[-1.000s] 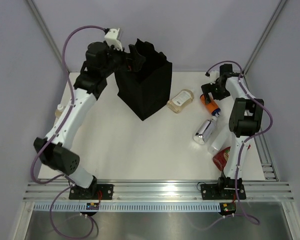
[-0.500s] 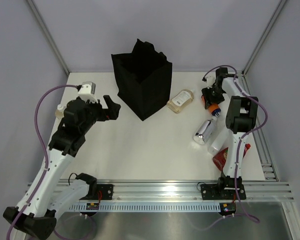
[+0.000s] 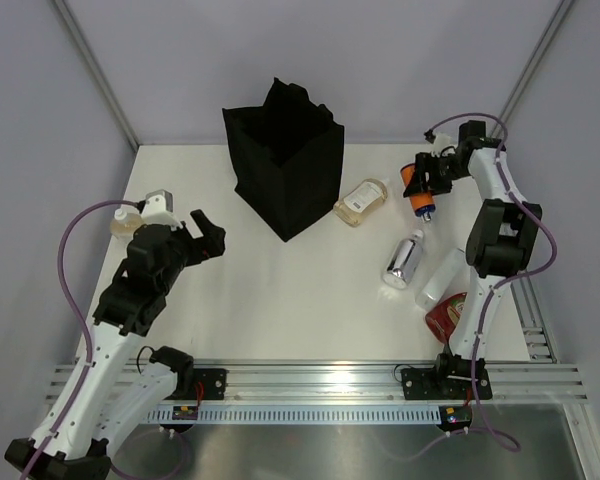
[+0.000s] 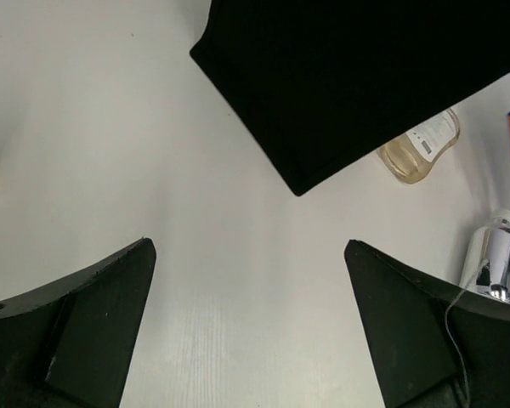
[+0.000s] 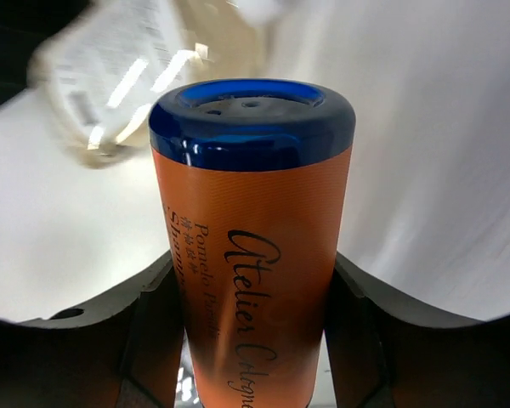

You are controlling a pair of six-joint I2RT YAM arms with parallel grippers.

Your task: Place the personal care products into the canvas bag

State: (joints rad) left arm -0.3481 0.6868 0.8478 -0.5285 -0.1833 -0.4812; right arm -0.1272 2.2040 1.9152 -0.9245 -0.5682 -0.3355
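Observation:
The black canvas bag [image 3: 285, 165] stands upright at the back of the table, and its wall [image 4: 365, 76] fills the top of the left wrist view. My right gripper [image 3: 427, 178] [image 5: 253, 280] is shut on the orange bottle [image 3: 416, 186] [image 5: 251, 246], whose blue end points toward the wrist. Around it lie the clear amber bottle [image 3: 361, 200] [image 4: 421, 146], the silver bottle [image 3: 404, 258] [image 4: 493, 259], the translucent white bottle [image 3: 442, 278] and the red bottle [image 3: 446, 317]. The peach pump bottle [image 3: 125, 220] stands at the far left. My left gripper [image 3: 206, 233] [image 4: 248, 246] hangs open over bare table, front-left of the bag.
Grey walls with metal posts close in the table on three sides. An aluminium rail [image 3: 320, 380] carrying both arm bases runs along the near edge. The right arm's links [image 3: 495, 235] rise over the bottles at the right edge.
My left arm pulled back from the bag's mouth to the front left, still open. My right gripper closed on the orange bottle and carried it slightly back. The silver bottle shifted a little.

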